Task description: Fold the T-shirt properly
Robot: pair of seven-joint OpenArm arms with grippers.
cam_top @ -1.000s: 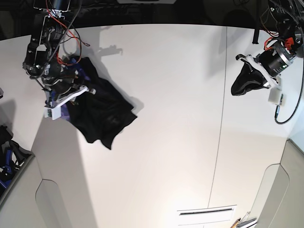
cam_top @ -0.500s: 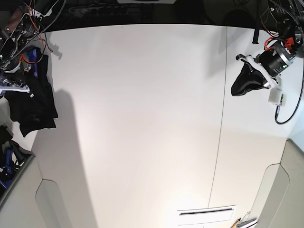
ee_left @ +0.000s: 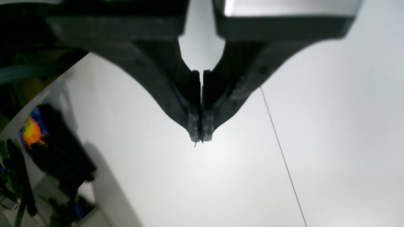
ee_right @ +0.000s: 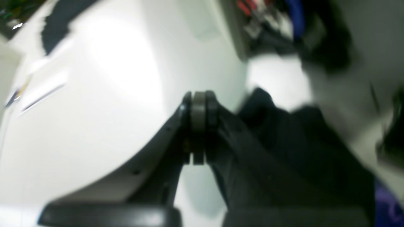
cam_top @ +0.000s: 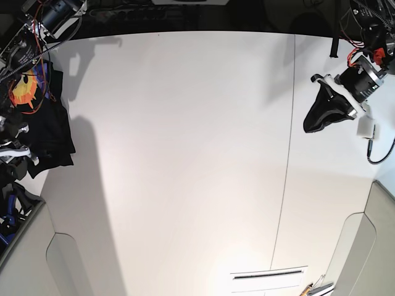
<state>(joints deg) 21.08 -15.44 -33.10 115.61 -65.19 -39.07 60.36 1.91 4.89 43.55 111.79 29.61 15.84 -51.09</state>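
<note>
The left claw (ee_left: 198,132) has its two dark fingers pressed together tip to tip with nothing between them, and it hangs above bare white tabletop (ee_left: 331,126); in the base view the same claw (cam_top: 321,111) sits at the right side, over the part of the tabletop (cam_top: 185,154) beyond a thin seam line (cam_top: 285,166). The T-shirt (ee_left: 53,148) is well apart from it, seen from the left wrist as a dark bunch at the far edge of the tabletop with its orange-yellow sun print (ee_left: 31,134) facing up. The right claw (ee_right: 198,126) also has its fingers closed flat against each other, and black cloth of the T-shirt (ee_right: 300,151) lies just beside and behind them; the picture is too blurred to tell whether any fabric is caught between the pads. In the base view the T-shirt (cam_top: 46,132) hangs bunched at the left edge of the tabletop, the sun print (cam_top: 24,91) at its upper end, with the right arm's wiring (cam_top: 43,31) above it and the right claw itself lost among the dark cloth there.
</note>
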